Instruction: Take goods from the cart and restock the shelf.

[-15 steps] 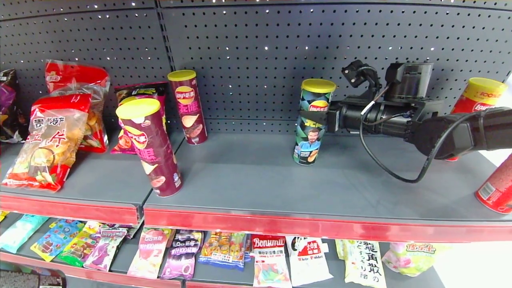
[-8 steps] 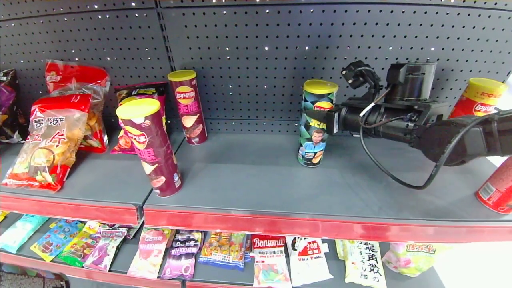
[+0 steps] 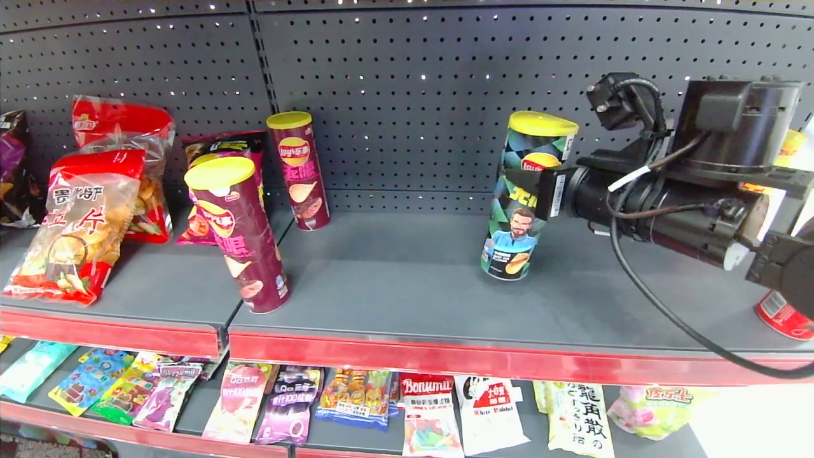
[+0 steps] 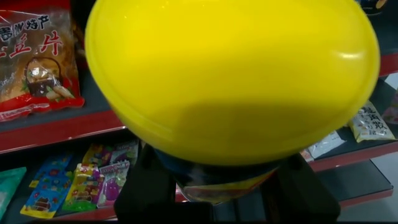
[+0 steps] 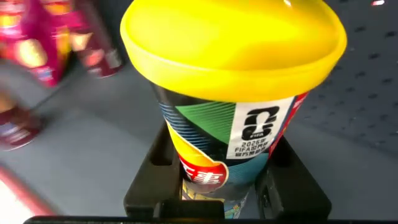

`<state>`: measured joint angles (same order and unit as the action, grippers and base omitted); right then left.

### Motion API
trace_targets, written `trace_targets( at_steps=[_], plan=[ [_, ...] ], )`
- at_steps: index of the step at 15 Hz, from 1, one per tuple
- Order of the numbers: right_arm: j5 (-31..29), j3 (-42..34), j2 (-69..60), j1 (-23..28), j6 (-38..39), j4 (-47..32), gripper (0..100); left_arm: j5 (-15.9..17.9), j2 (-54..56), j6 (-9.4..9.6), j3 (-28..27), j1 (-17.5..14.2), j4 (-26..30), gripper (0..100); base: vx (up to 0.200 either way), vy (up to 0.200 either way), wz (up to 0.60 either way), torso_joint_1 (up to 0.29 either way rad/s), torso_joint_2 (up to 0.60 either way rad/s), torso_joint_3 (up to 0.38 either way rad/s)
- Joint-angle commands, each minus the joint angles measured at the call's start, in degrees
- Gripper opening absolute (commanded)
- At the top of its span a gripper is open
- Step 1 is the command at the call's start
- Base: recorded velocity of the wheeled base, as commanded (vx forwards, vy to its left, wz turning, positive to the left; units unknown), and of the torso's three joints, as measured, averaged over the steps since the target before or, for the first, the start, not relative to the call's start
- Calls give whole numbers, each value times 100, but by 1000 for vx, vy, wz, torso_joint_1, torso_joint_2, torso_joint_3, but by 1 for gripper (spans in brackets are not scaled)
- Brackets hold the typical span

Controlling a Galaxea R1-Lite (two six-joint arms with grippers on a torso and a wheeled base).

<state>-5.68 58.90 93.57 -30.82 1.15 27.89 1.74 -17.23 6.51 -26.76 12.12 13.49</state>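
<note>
A green-and-blue chip can (image 3: 523, 210) with a yellow lid stands tilted on the upper shelf (image 3: 407, 286), lid leaning right. My right gripper (image 3: 529, 184) is shut on its upper half from the right. The right wrist view looks down on that can (image 5: 233, 134), with my right gripper (image 5: 227, 183) clamping it between the black fingers (image 5: 155, 180). In the left wrist view another yellow-lidded can (image 4: 230, 74) is held in my left gripper (image 4: 221, 190), in front of the shelf's red edge (image 4: 56, 127). I cannot tell if the green can's base touches the shelf.
Two purple cans (image 3: 238, 235) (image 3: 299, 168) stand left of centre, the nearer one leaning. Red snack bags (image 3: 82, 222) lie at the far left. Red cans (image 3: 781, 313) sit at the right end. Candy packets (image 3: 356, 397) fill the lower shelf. Bare shelf lies between the purple cans and the green can.
My right gripper has carried the green can to the right and toward the shelf's front, and the can now leans more. The other goods on the shelf have stayed put.
</note>
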Motion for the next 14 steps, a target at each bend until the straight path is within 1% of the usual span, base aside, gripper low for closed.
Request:
trace_targets(
  at_steps=[1, 2, 3, 5, 10, 14],
  plan=[
    [-21, -599, -331, -117, -18, 199, 0, 1, -9, -1, 13, 1, -5, 0, 0, 0, 0, 0, 0, 0],
    [-56, -977, -340, -258, -71, 674, 0, 1, -9, -1, 13, 1, -14, 0, 0, 0, 0, 0, 0, 0],
    [-91, -1232, -314, -267, -202, 999, 0, -7, 0, -1, 13, 1, -14, 0, 0, 0, 0, 0, 0, 0],
    [-100, -1522, -287, -302, -580, 1359, 0, 1, 0, -1, 13, 1, -14, 0, 0, 0, 0, 0, 0, 0],
    [-100, -1566, -322, -645, -598, 1368, 0, -16, 26, -1, 13, 1, -14, 0, 0, 0, 0, 0, 0, 0],
    [-117, -1795, -349, -654, -598, 1368, 0, -25, 35, -1, 4, 1, -14, 0, 0, 0, 0, 0, 0, 0]
  ],
)
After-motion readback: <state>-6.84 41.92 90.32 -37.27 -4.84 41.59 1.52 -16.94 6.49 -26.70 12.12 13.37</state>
